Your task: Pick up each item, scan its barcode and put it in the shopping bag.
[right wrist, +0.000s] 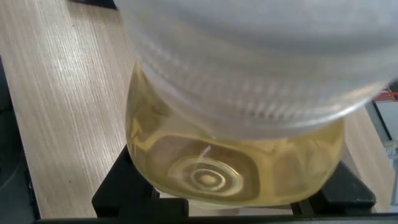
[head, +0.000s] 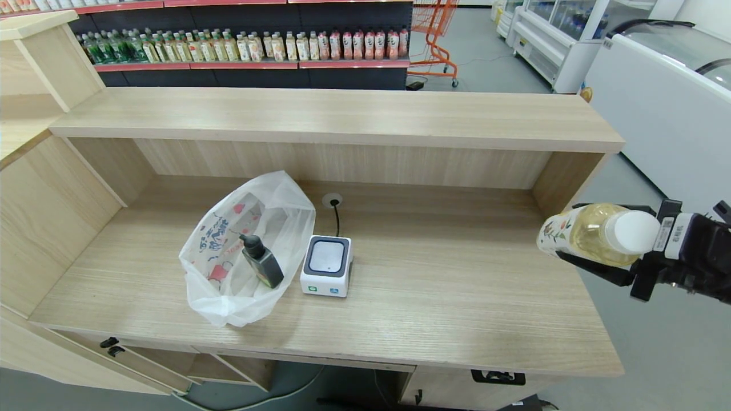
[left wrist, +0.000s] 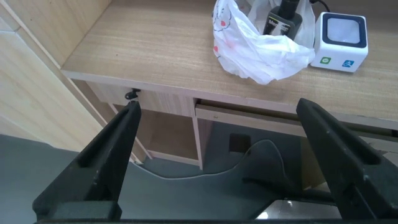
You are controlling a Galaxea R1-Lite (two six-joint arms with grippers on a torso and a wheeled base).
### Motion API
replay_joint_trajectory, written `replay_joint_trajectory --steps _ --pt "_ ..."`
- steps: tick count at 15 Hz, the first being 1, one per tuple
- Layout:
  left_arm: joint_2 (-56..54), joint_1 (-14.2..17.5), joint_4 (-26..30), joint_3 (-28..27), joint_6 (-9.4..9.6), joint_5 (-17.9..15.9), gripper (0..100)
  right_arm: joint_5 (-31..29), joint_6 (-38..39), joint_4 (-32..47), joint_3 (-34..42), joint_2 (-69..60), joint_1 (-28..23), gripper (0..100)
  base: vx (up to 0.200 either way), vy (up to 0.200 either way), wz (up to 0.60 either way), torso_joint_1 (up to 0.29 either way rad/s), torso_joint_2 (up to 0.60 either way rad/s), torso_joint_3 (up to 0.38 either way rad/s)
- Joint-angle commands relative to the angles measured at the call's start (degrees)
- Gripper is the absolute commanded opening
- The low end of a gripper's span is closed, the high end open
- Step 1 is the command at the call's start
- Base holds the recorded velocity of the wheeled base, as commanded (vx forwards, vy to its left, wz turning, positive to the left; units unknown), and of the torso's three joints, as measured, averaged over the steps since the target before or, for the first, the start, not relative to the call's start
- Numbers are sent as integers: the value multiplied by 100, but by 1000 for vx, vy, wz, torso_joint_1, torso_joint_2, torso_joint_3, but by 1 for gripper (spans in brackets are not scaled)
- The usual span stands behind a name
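Clear bottle (head: 594, 233) of yellowish liquid, white cap, flowered label, lying sideways in the air at the right edge of the head view, by the table's (head: 457, 297) right end, clamped in the right end effector (head: 604, 238). Left of centre on the table, white shopping bag (head: 220, 279), mouth open, dark pump bottle (head: 261, 261) leaning inside. Just right of the bag, white scanner (head: 326, 265), window up. In the left wrist view, left end effector (left wrist: 221, 162) spread wide, holding nothing, below the table's front edge.

A pale wood counter (head: 457, 274) with a raised ledge (head: 342, 117) fronts shelves (head: 245, 65) of bottles (head: 245, 47) — orange cart (head: 437, 34), white freezers (head: 559, 40), grey floor (head: 485, 51) beyond.
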Motion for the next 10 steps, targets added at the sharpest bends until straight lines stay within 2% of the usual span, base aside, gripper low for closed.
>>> replay_joint_trajectory --steps 1,7,10 --pt "-2 -1 4 0 -5 11 100 9 -13 -4 165 -92 126 0 0 0 0 0 0 0" --pt "-2 -1 -5 0 -31 11 100 27 128 -4 209 66 513 0 0 200 0 4 3 2" --pt "-2 -1 -5 0 -22 11 100 229 154 -13 182 321 548 0 0 200 0 -4 -1 4"
